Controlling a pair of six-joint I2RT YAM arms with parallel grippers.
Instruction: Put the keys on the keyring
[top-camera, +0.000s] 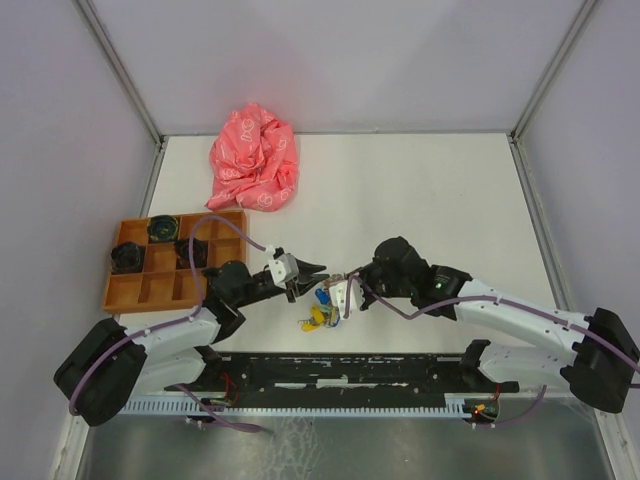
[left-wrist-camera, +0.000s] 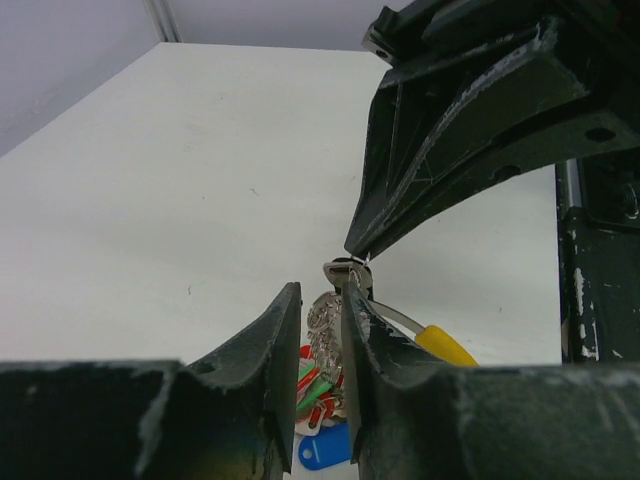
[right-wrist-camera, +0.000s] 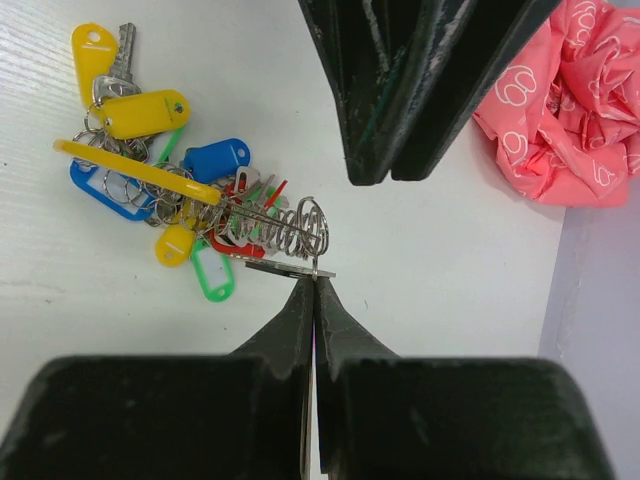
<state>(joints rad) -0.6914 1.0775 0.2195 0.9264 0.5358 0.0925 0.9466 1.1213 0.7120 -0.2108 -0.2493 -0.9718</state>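
A robot lab cell: white table (top-camera: 430, 190) enclosed by plain grey panels (top-camera: 350, 60).

Grippers nose to nose, tips almost meeting in the middle!
The left gripper (left-wrist-camera: 320, 300) reaches in from the left, jaws parted by a narrow gap; the right gripper (right-wrist-camera: 314, 285) comes from the right, its fingers pressed tight together.

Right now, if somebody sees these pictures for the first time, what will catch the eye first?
The crumpled pink cloth at the far side of the table, left of centre, stands out first. Near the front edge lies a bunch of keys with yellow, blue, green and red tags; the right gripper is shut on its metal end, the left gripper faces it. An orange compartment tray sits at the left.
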